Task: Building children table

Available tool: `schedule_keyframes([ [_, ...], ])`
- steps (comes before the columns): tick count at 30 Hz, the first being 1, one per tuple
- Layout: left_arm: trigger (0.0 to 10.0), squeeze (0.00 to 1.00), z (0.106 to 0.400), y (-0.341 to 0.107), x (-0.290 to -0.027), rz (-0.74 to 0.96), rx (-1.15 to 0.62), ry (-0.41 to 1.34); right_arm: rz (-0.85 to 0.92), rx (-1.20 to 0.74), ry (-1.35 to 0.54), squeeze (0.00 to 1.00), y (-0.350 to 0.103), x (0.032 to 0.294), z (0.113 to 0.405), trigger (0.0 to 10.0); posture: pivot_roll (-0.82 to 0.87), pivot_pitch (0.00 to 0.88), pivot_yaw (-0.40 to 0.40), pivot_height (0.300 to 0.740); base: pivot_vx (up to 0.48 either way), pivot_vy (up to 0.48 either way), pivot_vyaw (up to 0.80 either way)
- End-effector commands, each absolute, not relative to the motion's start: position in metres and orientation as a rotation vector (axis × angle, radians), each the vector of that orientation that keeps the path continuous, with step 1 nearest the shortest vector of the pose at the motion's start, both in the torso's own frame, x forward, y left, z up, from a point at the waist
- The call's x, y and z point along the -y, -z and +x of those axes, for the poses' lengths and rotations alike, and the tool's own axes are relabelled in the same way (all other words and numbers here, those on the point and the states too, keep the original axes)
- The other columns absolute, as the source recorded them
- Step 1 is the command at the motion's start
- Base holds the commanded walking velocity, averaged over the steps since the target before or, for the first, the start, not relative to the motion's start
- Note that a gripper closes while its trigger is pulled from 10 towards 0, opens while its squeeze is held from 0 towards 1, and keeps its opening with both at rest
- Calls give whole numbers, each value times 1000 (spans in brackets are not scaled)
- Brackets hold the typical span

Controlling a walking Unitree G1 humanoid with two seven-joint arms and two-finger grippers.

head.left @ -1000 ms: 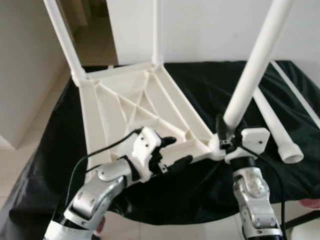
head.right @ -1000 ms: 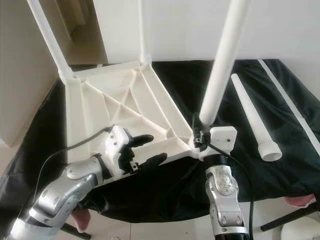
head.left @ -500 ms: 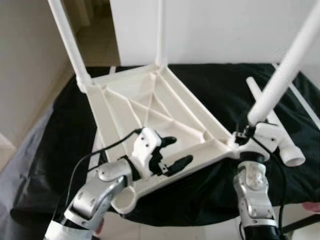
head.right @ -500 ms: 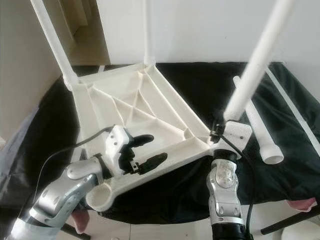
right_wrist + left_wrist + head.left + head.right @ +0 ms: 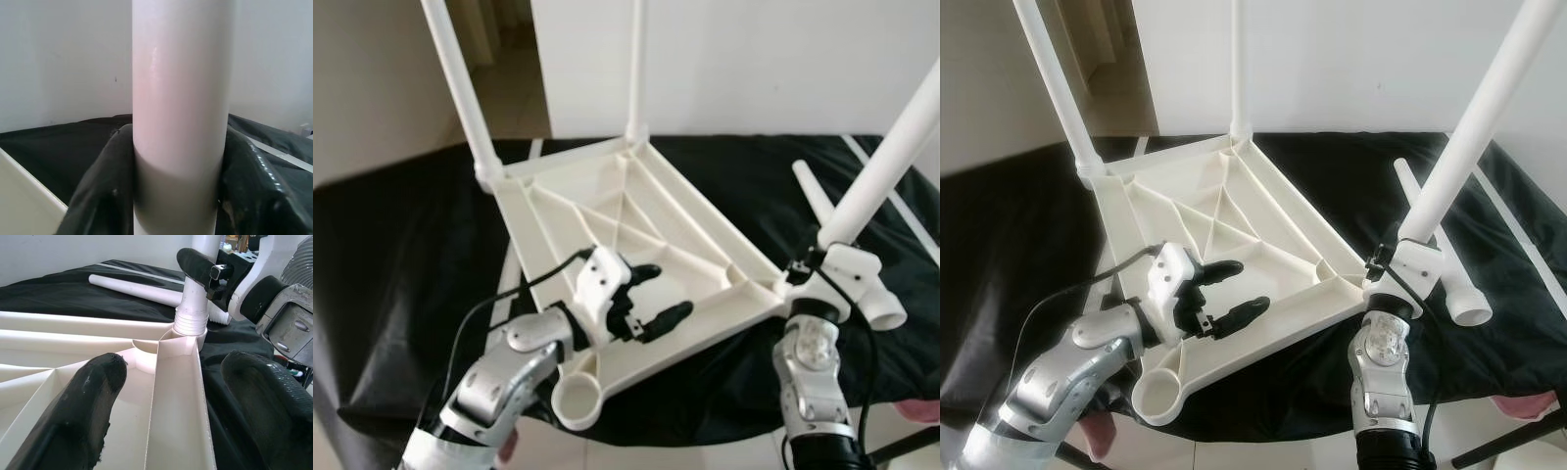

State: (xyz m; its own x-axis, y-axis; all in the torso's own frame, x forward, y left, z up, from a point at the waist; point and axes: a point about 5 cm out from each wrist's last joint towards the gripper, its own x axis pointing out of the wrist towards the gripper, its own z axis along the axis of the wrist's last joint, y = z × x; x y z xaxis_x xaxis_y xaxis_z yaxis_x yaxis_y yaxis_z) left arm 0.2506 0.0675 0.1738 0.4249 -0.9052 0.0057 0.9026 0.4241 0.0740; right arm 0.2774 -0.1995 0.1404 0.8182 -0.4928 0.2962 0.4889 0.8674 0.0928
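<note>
Right gripper (image 5: pixel 176 196) around unlabelled table leg (image 5: pixel 180 98)

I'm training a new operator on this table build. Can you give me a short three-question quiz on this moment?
1. True or false: the right gripper is shut on a table leg.
2. How many legs stand in the upturned tabletop? A) one B) two C) three
3. Fill in: the loose leg lies on the ____ cloth.

Key: 1. True; its fingers clasp the leg. 2. C; one corner socket, near the open left gripper, is empty. 3. Black.
</note>
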Motion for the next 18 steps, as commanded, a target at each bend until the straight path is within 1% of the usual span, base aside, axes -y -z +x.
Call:
schedule_keyframes([
  [1, 10000, 0, 248, -174, -64, 76, 51, 1210, 24, 189, 541, 1000, -109, 210, 269, 10000, -52, 20, 25, 740, 0, 0, 0],
  [2, 10000, 0, 247, -174, -63, 75, 50, 1211, 31, 212, 511, 1000, -112, 209, 269, 10000, -55, 19, 27, 740, 0, 0, 0],
  [4, 10000, 0, 247, -174, -63, 75, 50, 1211, 31, 212, 511, 1000, -112, 209, 269, 10000, -55, 19, 27, 740, 0, 0, 0],
  [8, 10000, 0, 247, -174, -63, 77, 50, 1211, 63, 277, 392, 1000, -124, 210, 270, 10000, -57, 21, 29, 740, 0, 0, 0],
  [14, 10000, 0, 248, -174, -64, 78, 51, 1210, 34, 297, 285, 1000, -132, 215, 272, 10000, -61, 25, 32, 740, 0, 0, 0],
  [15, 10000, 0, 248, -174, -64, 79, 51, 1210, 26, 296, 248, 922, -133, 216, 273, 10000, -61, 25, 32, 740, 0, 0, 0],
  [16, 10000, 0, 248, -175, -64, 78, 52, 1211, -20, 302, 169, 0, -137, 217, 274, 10000, -63, 27, 33, 740, 0, 0, 0],
  [17, 10000, 0, 249, -175, -63, 78, 52, 1212, -52, 308, 115, 0, -138, 218, 275, 10000, -67, 30, 36, 740, 0, 0, 0],
  [18, 10000, 0, 249, -176, -63, 75, 53, 1213, -39, 299, 66, 0, -139, 221, 277, 7686, -69, 31, 37, 740, 0, 0, 0],
])
